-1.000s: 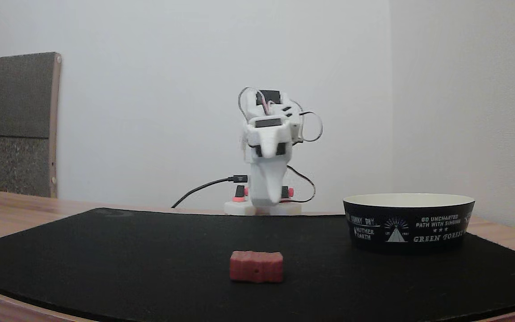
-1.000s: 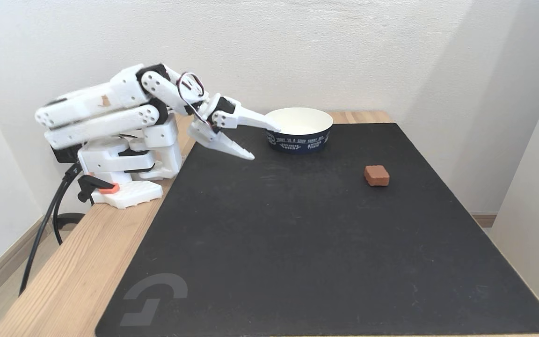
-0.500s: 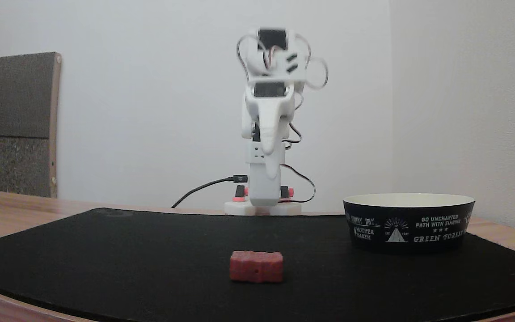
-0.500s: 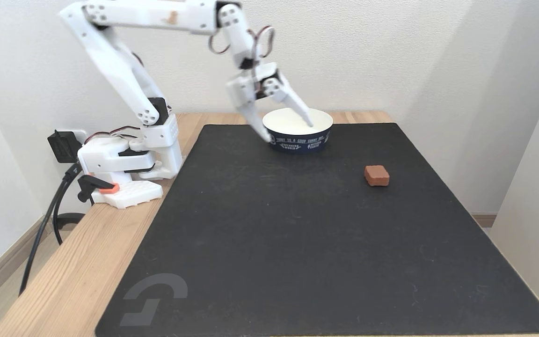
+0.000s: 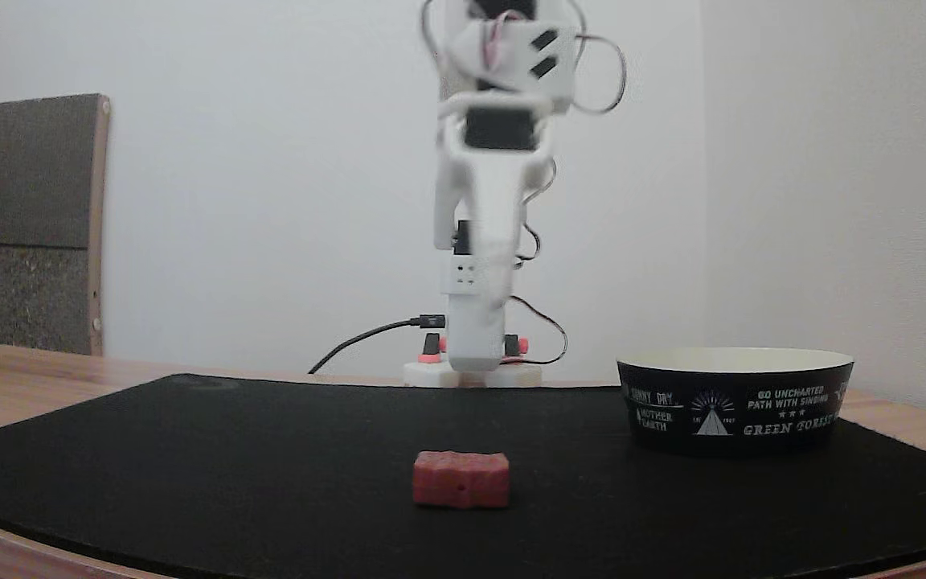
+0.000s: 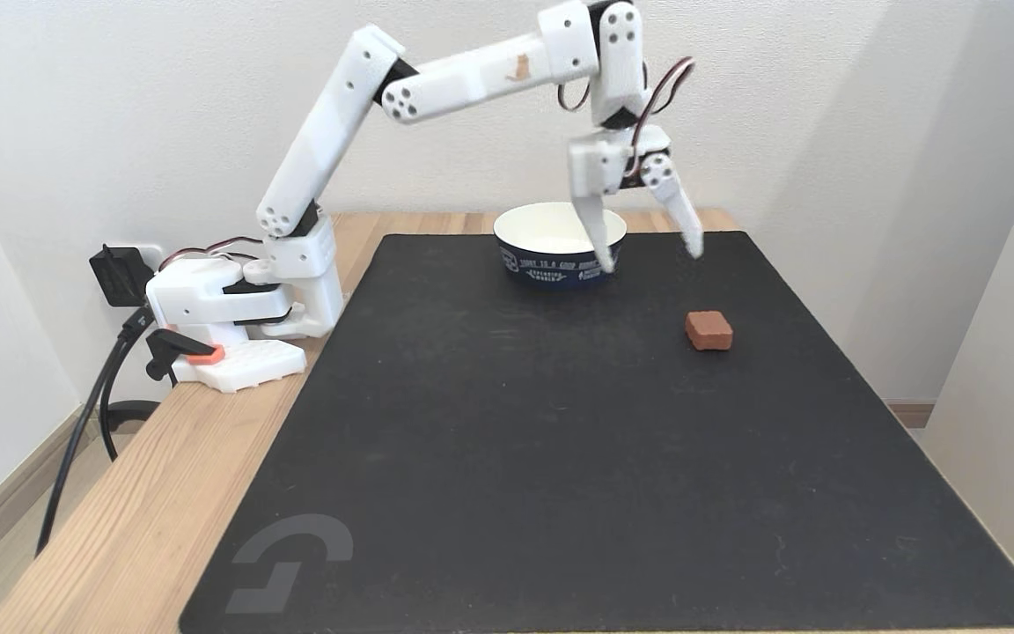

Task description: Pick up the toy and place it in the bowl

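Observation:
The toy, a small red block, lies on the black mat, right of the bowl in the high fixed view; in the low fixed view the toy sits front and centre. The bowl is black outside and cream inside; the low view shows the bowl at the right with its white text. My gripper hangs open above the mat, pointing down, between bowl and toy, with nothing between its fingers. One finger crosses in front of the bowl. In the low view the gripper is blurred, high behind the toy.
A black mat covers most of the wooden table. The arm's base and black cables stand at the left edge. A wall runs close along the right side. A grey padded board leans at the far left.
The arm has unfolded from its low rest pose, risen and reached out over the mat past the bowl toward the toy. The gripper now points down and stands wider open.

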Controlling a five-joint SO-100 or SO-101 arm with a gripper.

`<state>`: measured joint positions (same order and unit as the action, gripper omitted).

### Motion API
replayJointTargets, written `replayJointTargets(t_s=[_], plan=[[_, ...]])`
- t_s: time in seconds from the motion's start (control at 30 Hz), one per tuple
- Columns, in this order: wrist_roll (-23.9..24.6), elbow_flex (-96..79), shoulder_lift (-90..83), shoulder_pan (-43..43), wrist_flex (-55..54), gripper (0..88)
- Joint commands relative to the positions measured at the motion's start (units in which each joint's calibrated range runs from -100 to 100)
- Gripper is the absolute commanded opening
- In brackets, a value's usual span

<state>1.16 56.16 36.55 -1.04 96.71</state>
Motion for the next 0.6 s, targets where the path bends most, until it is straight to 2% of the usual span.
replayJointTargets(t_s=[0.0,0.37,0.57], plan=[[-0.38,13.55,3.84,1.92,-1.36,34.7],[-0.48,14.54,12.01,7.36,-14.57,34.3],[-2.99,15.44,15.68,5.60,-17.88,34.3]])
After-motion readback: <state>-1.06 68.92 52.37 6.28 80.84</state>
